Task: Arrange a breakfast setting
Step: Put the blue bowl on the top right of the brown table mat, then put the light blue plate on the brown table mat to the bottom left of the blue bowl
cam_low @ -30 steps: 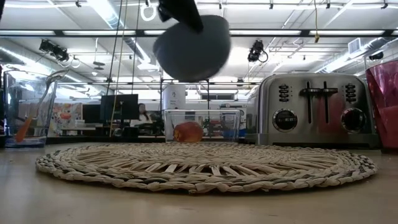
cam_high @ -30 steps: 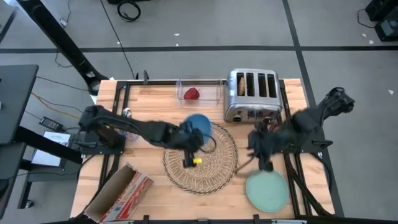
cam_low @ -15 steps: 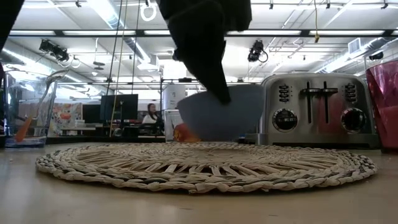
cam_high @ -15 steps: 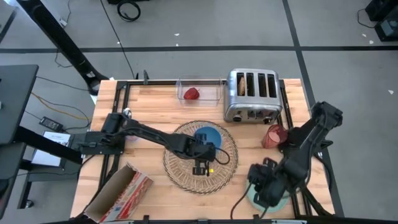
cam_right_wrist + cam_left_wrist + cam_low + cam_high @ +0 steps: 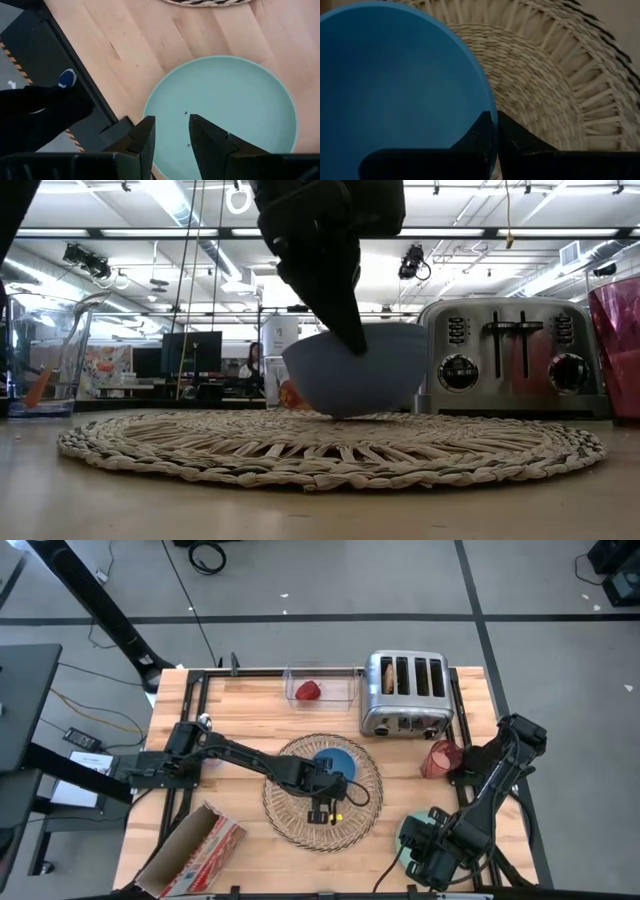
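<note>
From above we see the left gripper (image 5: 325, 802) has brought the bowl (image 5: 331, 762) down onto the mat (image 5: 290, 815), while the right gripper (image 5: 428, 858) has swung low over the plate (image 5: 412, 830) near the table's front edge. At table level the bowl (image 5: 355, 370) now sits on the mat (image 5: 330, 445) instead of hanging above it. In the wrist shots the left fingers (image 5: 480, 137) pinch the bowl's rim and the right fingers (image 5: 142, 142) stand apart above the plate (image 5: 235, 105), so we judge bowl placed, plate next.

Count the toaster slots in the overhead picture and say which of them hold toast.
4 slots in the toaster, side by side. Only the slot nearest the bin shows toast; the other three look dark, empty.
</note>
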Controlling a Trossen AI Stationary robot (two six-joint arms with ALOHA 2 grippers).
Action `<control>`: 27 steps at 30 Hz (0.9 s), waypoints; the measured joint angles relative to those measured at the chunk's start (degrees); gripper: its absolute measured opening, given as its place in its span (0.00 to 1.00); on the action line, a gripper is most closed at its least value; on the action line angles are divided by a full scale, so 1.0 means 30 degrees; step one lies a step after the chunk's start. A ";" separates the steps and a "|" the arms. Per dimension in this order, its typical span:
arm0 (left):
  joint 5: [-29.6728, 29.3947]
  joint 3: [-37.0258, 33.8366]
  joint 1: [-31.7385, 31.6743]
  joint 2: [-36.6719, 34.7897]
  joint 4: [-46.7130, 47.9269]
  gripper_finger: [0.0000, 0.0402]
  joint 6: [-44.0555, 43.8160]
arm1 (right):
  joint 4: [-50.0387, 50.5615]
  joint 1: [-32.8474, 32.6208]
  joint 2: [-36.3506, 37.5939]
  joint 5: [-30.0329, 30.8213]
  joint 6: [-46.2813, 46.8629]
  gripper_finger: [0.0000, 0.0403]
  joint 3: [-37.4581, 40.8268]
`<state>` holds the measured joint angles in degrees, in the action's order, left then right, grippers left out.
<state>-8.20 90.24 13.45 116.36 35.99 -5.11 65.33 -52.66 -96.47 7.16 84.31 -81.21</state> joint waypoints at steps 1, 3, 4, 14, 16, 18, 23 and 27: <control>-0.0012 0.0000 -0.0007 0.0000 0.0018 0.04 0.0075 | 0.0002 0.0000 0.0006 0.0015 0.0011 0.32 0.0000; -0.0039 0.0000 -0.0012 0.0000 0.0129 0.06 0.0112 | 0.0005 0.0007 0.0010 0.0095 0.0007 0.32 0.0000; -0.0032 0.0000 -0.0005 0.0000 0.0118 0.07 0.0066 | 0.0009 0.0007 0.0010 0.0118 0.0013 0.32 0.0000; 0.0320 0.0000 0.0002 -0.0040 0.0566 0.24 -0.0217 | 0.0009 0.0007 0.0010 0.0168 0.0431 0.32 0.0000; 0.0840 0.0000 -0.0040 -0.0258 0.0904 0.28 -0.0482 | -0.0026 0.0076 0.0003 0.0175 0.1539 0.32 0.0000; 0.1520 0.0000 -0.0049 -0.0758 0.1131 0.31 -0.0671 | -0.0252 0.0123 -0.0161 0.0189 0.2846 0.32 0.0000; 0.3778 0.0004 0.0055 -0.2821 0.1802 0.34 -0.1640 | -0.2057 0.0346 -0.1316 0.0125 0.7439 0.31 0.0000; 0.5370 0.0007 0.0420 -0.4943 0.2582 0.34 -0.2604 | -0.3192 0.0705 -0.2945 -0.0418 1.1243 0.31 0.0000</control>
<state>7.91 90.26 14.70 101.53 43.74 -12.93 55.76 -50.55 -105.31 5.90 118.04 -81.21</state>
